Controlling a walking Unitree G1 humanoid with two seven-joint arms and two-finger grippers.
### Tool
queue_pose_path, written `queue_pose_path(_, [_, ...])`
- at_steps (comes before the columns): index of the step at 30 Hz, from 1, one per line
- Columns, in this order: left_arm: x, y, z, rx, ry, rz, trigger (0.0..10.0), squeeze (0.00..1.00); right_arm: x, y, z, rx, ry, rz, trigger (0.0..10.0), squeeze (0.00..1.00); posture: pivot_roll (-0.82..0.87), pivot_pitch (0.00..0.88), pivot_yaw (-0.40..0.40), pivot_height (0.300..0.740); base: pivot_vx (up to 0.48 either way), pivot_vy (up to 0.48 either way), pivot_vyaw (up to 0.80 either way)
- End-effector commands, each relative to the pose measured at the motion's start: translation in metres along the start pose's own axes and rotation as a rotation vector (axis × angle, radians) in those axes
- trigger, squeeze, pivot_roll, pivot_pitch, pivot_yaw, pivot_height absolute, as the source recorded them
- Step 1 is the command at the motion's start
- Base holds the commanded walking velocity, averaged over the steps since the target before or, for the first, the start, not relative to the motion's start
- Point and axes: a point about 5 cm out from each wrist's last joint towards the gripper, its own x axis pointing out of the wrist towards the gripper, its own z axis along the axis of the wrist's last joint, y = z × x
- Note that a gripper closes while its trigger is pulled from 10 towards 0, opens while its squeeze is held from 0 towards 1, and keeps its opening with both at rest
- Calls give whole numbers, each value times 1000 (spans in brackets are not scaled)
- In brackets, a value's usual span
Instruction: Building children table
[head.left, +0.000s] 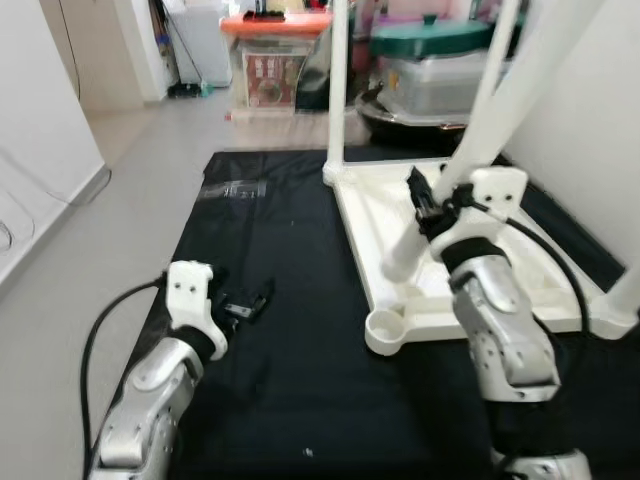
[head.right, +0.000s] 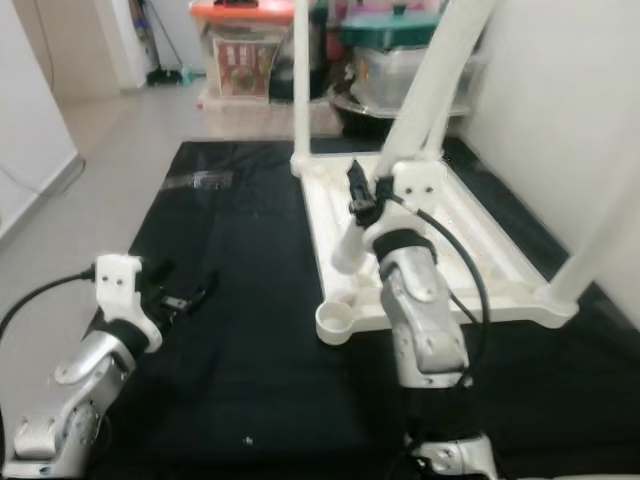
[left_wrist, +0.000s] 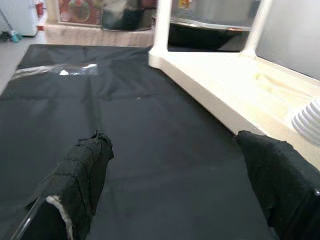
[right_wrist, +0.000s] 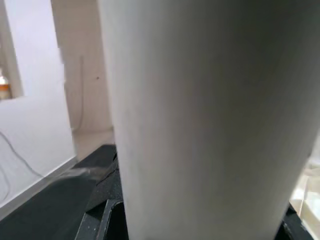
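Note:
The white children's table (head.left: 352, 222) lies upside down on a black mat (head.left: 290, 390). One leg (head.left: 338, 80) stands upright in its far left corner, and another leg (head.left: 624, 292) stands at the near right. My right gripper (head.left: 425, 205) is shut on a slanted white leg (head.left: 520, 100) whose threaded lower end (head.left: 398, 262) hangs above the table's underside, near the empty near-left corner socket (head.left: 386, 331). That leg (right_wrist: 200, 120) looms close in the right wrist view. My left gripper (head.left: 250, 300) hovers low over the mat, left of the table, open with nothing between its fingers (left_wrist: 85, 170).
Storage bins stand behind the mat: one with an orange lid (head.left: 275, 55), one with a green lid (head.left: 440, 60). A white wall (head.left: 590, 130) runs close along the table's right side. A clear plastic bag (head.left: 232, 188) lies on the mat's far left. A black cable (head.left: 110, 320) trails from my left arm.

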Motion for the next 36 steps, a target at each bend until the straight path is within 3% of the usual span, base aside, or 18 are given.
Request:
queue_pose_path(1, [0,-3,-1,-4,1,-14,10000,0,-1,-9,5,-21,-29,-29,10000,0,25,0,-31,740,0,0,0])
queue_pose_path(15, [1,-6,-2,-16,-11,-33,10000,0,-1,-11,3,-35,-24,-18,10000,0,22,0,-33,740,0,0,0])
queue_pose_path(29, [1,-7,1,-24,-32,-46,10000,0,-1,-11,3,-36,-26,-8,10000,0,19,0,-34,740,444,0,0])
queue_pose_path(36, [0,-8,1,-36,-34,-46,10000,0,0,-9,4,-31,-30,34,10000,0,20,0,-35,740,0,0,0])
